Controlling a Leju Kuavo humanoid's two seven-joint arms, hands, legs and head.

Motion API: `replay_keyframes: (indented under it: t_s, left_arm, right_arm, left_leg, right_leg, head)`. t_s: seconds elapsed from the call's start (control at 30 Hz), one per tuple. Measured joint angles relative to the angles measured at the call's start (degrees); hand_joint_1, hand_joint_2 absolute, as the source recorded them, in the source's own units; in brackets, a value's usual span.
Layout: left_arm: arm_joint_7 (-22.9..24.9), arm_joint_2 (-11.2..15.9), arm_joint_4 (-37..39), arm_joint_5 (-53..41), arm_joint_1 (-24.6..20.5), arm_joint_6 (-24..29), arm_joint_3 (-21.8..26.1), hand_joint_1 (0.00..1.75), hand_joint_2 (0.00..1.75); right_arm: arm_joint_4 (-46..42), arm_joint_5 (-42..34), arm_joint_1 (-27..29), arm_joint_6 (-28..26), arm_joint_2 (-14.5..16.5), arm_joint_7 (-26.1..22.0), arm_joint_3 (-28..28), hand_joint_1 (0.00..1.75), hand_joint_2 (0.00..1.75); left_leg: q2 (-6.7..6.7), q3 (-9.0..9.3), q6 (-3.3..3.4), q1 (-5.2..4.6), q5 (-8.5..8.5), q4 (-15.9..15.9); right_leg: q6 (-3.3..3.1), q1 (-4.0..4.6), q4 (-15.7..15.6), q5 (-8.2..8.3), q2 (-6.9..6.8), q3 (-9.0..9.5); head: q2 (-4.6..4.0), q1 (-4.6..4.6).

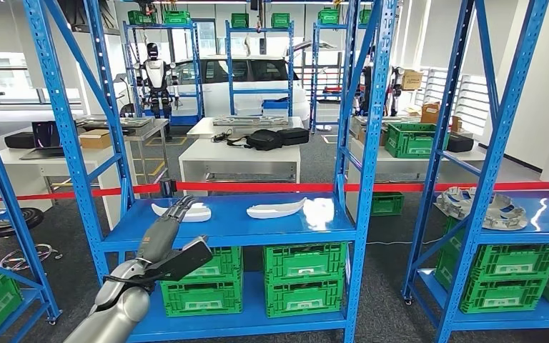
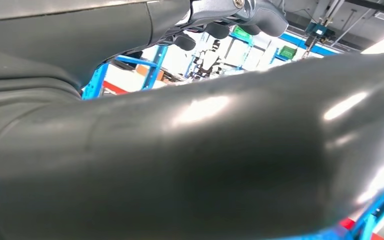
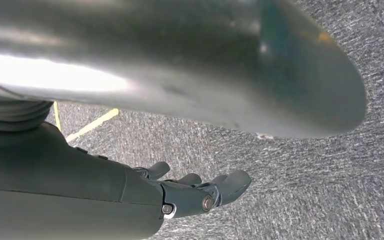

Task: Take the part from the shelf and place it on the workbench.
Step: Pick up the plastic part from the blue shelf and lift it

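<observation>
Lower left of the frame, the left hand [image 1: 166, 239] reaches up with fingers spread and nothing in them, its tips at the near white part [image 1: 183, 211] on the blue shelf [image 1: 229, 227] — whether touching, I can't tell. I'd slide the fingers under its edge before lifting. The right hand [image 3: 200, 192] hangs empty, fingers loosely curled, over the grey floor [image 3: 330, 190].

Blue steel racks [image 1: 357, 143] standing in rows over grey carpet floor [image 1: 389, 286]; green crates [image 1: 304, 275] sitting on low shelves; red barrier tape [image 1: 257, 186] stretching behind; white tables [image 1: 239, 158] and white car [image 1: 246, 78] sitting beyond; daylight coming through windows [image 1: 457, 89] at right
</observation>
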Motion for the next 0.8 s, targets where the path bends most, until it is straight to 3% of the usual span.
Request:
replay_keyframes:
  t_s: [0.8]
  left_arm:
    - [-5.6,-1.3,1.4,3.3,-0.6,-3.4,0.0,0.0,0.0]
  right_arm:
    - [0.0,-0.5,-0.1,-0.8,0.0,0.0,0.0,0.0,0.0]
  left_leg:
    - [0.02,0.0,0.0,0.0,0.0,0.0]
  right_leg:
    - [0.0,0.0,0.0,0.0,0.01,-0.02]
  head:
    - [0.0,0.0]
